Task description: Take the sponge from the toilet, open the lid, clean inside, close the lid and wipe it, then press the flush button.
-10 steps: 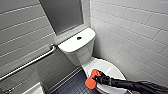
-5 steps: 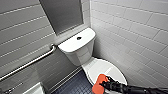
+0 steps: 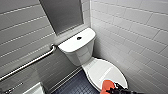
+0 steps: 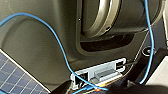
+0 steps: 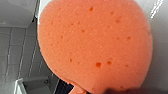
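— Nearest item?
— Right hand [image 3: 119, 89], cut off at the frame edge, clamped on the sponge [image 3: 108, 86]; the sponge hides the grip in the wrist view.
— Beneath it?
— Toilet [image 3: 98, 71], lid down; sponge over its front rim, contact unclear.
— Room around?
— Tiled wall [image 3: 140, 37] close on the right; dark floor [image 3: 75, 85] open on the left.
— Farthest?
— Tank [image 3: 75, 47], flush button [image 3: 79, 38] mid-top; grab rail [image 3: 30, 62] beside.

Over the closed lid [image 3: 105, 73] of the toilet [image 3: 86, 61] I have open air up to the tank [image 3: 75, 44], the tiled wall [image 3: 140, 35] crowding its right side, a grab bar [image 3: 28, 64] on the left wall.
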### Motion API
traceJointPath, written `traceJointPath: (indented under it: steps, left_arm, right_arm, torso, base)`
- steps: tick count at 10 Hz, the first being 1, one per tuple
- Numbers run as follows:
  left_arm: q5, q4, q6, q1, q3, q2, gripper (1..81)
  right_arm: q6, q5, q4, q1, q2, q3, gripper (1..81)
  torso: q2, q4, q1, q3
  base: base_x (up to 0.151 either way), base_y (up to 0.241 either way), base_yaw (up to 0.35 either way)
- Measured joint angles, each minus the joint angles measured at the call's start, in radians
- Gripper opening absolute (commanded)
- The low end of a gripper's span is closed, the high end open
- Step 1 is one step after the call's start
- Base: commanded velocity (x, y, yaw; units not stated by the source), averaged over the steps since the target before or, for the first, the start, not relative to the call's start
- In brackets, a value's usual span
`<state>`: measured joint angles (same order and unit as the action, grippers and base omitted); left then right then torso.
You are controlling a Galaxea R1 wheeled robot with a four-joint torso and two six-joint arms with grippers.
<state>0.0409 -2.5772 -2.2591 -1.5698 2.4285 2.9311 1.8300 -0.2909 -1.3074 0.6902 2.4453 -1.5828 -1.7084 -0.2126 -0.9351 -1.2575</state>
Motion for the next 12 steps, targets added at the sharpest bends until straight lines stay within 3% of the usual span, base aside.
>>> traceJointPath:
  steps: [8,12]
  left_arm:
    - [0.0,0.0,0.0,0.001,-0.003,-0.007,81.1]
    - [0.01,0.0,-0.001,0.028,-0.018,-0.05,81.1]
  right_arm:
    - [0.02,-0.026,-0.005,0.056,-0.31,0.156,1.0]
    - [0.03,-0.053,-0.006,0.207,-0.364,0.156,1.0]
  torso:
    - [0.0,0.0,0.0,0.0]
    - [0.0,0.0,0.0,0.0]
  base:
    - [0.0,0.0,0.0]
    - [0.0,0.0,0.0]
